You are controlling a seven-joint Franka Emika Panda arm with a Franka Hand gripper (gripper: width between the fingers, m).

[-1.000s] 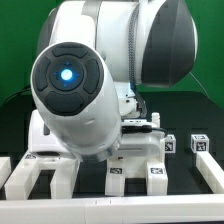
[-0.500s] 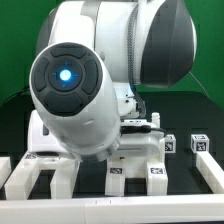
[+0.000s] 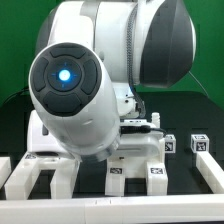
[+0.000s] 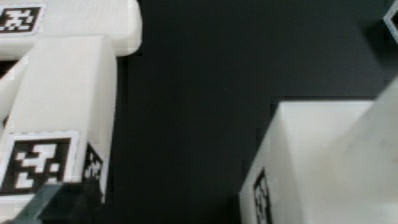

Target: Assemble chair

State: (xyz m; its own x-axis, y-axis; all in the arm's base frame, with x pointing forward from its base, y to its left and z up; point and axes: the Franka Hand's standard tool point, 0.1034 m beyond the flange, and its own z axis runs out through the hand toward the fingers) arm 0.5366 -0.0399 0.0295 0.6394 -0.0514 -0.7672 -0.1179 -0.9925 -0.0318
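The arm's big white joint (image 3: 75, 85) fills the exterior view and hides the gripper there. Below it lie white chair parts with black marker tags: a block (image 3: 140, 150) behind the arm, two small tagged pieces (image 3: 170, 144) (image 3: 198, 142) to the exterior view's right, and slatted pieces (image 3: 40, 175) (image 3: 160, 178) along the front. In the wrist view a long white bar (image 4: 71, 100) with a tag near its end lies on the black table, apart from a white block (image 4: 329, 160). A dark shape (image 4: 54, 205) at the frame edge may be a finger. Nothing shows between the jaws.
The black table surface (image 4: 196, 110) runs between the bar and the block. A green backdrop (image 3: 20, 40) stands behind the arm. The front white slats span nearly the whole table edge in the exterior view.
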